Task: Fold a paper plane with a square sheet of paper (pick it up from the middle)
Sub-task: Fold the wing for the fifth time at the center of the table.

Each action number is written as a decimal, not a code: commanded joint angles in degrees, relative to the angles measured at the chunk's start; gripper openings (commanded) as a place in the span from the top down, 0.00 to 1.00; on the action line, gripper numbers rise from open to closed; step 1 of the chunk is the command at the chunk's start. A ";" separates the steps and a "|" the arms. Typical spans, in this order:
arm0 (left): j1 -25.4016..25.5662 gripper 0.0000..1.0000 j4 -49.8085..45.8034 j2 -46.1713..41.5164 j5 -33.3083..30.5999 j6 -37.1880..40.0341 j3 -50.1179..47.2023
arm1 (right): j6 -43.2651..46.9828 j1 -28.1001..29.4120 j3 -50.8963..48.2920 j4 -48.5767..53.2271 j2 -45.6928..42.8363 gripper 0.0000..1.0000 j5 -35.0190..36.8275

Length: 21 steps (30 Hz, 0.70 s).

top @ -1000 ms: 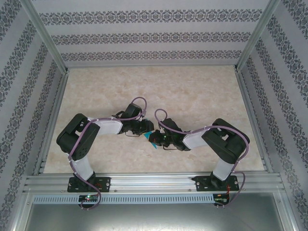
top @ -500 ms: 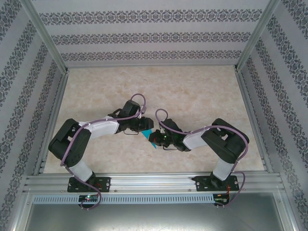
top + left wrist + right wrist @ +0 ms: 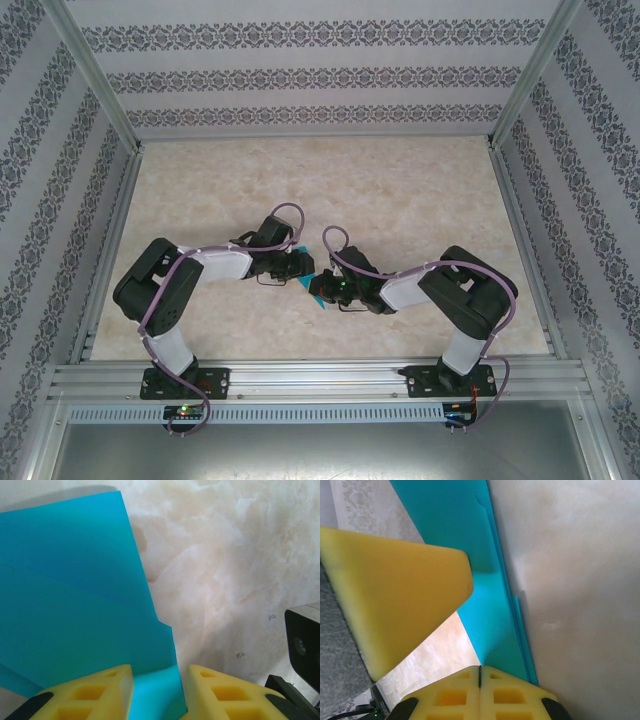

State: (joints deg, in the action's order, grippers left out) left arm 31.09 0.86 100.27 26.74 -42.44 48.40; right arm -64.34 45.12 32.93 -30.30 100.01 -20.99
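Cream, marble-veined desk (image 3: pixel 420 190) floors a booth whose walls (image 3: pixel 300 80) carry grey damask stripes, with an aluminium rail (image 3: pixel 320 378) along the near edge. Both hands meet tip to tip near the middle of the desk. The teal-blue sheet of paper (image 3: pixel 75 605) is thin, smooth and matte, and it lies folded in layers. In the left wrist view a stepped edge shows where one ply stops short of another, and a faint diagonal crease crosses the face. The sheet spreads ahead and to the left of the left hand (image 3: pixel 160 682). Its near corner reaches into the gap between the yellow foam pads (image 3: pixel 95 690), which stand spread apart. The right hand (image 3: pixel 480 672) has its blocky, hollow-celled pads pressed together, pinching the sheet's near tip. From there the paper runs straight ahead, its broad face in view, its plies showing as thin lines. In the right wrist view, a broad wedge-shaped pad of the left hand sits close against the paper's left side.
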 commanded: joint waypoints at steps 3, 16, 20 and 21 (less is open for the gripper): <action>-3.17 0.63 -2.86 1.77 -4.32 1.17 1.41 | 3.49 0.15 -0.63 15.66 0.95 1.00 0.65; -8.16 0.63 -6.03 2.98 -4.45 3.21 4.51 | 4.56 0.05 -0.91 17.70 0.63 1.00 -0.14; -10.08 0.63 -6.18 2.84 -4.18 3.50 3.87 | 4.54 0.06 -1.02 17.49 0.54 1.00 -0.30; -10.67 0.63 -6.04 2.53 -4.12 3.46 3.41 | 4.49 0.05 -0.94 17.48 0.54 1.00 -0.36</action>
State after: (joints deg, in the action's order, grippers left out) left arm 23.14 -2.70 101.97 25.91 -40.86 52.03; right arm -61.12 45.10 34.52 -24.62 98.98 -21.10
